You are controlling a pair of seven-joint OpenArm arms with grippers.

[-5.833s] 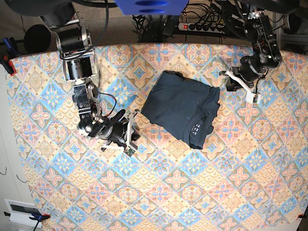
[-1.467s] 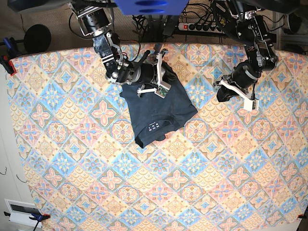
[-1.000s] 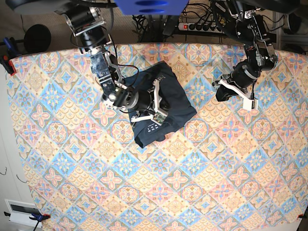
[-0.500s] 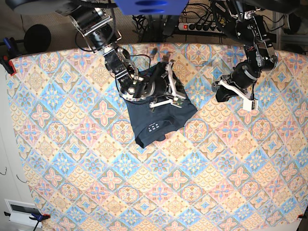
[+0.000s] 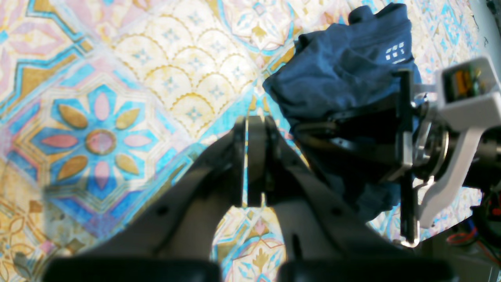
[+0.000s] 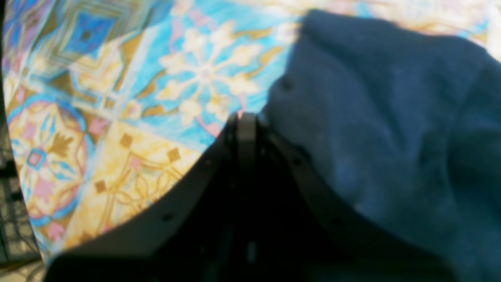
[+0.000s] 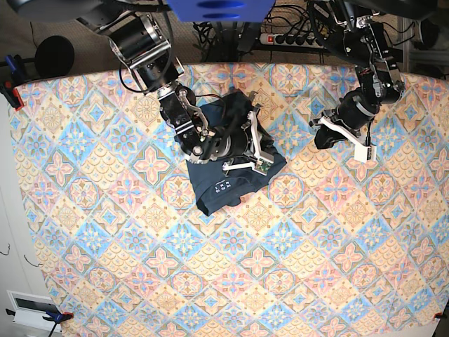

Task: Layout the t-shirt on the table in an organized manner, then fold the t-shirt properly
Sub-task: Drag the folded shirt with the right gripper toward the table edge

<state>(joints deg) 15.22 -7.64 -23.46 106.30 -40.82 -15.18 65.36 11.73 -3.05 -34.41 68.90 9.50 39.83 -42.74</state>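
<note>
Left wrist: we see the left gripper [image 5: 250,129] closed, empty, over bench [image 5: 117,98]; t-shirt [image 5: 344,62] upper right.
Right wrist: right gripper [image 6: 242,121] closed, at the shirt edge.
Base: shirt dragged from centre-right, still bunched; layout unfinished.

A robotics lab: a patterned table [image 7: 105,267] beneath two mounted arms, power strip [image 7: 295,38] and tangled cables [image 7: 217,31] behind

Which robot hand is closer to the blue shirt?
The right. The right gripper is down at the t-shirt, by its edge. The left gripper hangs off to the side above bare table, apart from it.
</note>
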